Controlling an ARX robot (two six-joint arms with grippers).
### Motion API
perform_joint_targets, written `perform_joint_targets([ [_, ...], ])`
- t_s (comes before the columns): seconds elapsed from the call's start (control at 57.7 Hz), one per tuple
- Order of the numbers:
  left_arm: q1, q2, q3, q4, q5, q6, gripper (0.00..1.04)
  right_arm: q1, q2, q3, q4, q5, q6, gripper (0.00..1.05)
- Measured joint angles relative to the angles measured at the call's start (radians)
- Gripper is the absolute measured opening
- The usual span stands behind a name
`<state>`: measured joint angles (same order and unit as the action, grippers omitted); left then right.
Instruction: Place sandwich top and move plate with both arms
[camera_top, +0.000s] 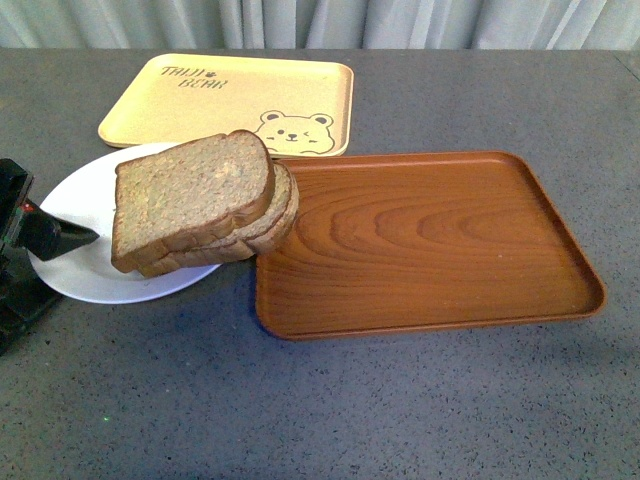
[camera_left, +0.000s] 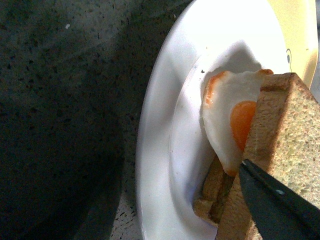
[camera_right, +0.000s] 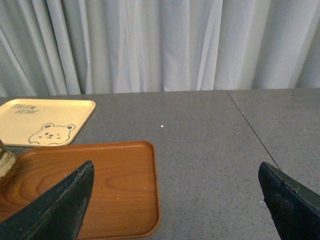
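A large squarish slice of brown wholemeal bread, the sandwich top (camera_top: 190, 195), is seen lying tilted and askew on a stack made of a white and orange fried egg (camera_left: 234, 120) and smaller brown bread slices (camera_top: 272, 218). The stack rests on the right part of a plain round white plate (camera_top: 85, 275) at the near left of a grey table, and it overhangs the left rim of a brown wood-grain tray (camera_top: 430, 240). A yellow rectangular bear tray (camera_top: 230, 95) lies just beyond. The black left gripper (camera_top: 75, 236) is shown at the plate's left edge; whether it is clamped cannot be told. The right gripper (camera_right: 175, 170) is held wide apart, well away. The slanted slice may be slid off the egg if the plate is jolted.
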<state>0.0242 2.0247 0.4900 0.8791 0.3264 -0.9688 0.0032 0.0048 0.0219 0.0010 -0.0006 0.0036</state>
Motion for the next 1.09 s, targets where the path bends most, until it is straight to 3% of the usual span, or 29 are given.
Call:
perform_joint_targets([
  [0.277, -0.003, 0.004, -0.038, 0.044, 0.016, -0.049, 0.15, 0.000, 0.000, 0.000, 0.000, 0.000, 0.000, 0.96],
  [0.399, 0.000, -0.021, -0.052, 0.065, 0.042, -0.079, 0.02, 0.000, 0.000, 0.000, 0.000, 0.000, 0.000, 0.96],
  [0.814, 0.016, -0.220, -0.064, -0.031, 0.072, -0.100, 0.02, 0.000, 0.000, 0.000, 0.000, 0.000, 0.000, 0.96],
  [1.092, -0.017, -0.246, 0.089, -0.132, 0.062, -0.164, 0.02, 0.000, 0.000, 0.000, 0.000, 0.000, 0.000, 0.96],
])
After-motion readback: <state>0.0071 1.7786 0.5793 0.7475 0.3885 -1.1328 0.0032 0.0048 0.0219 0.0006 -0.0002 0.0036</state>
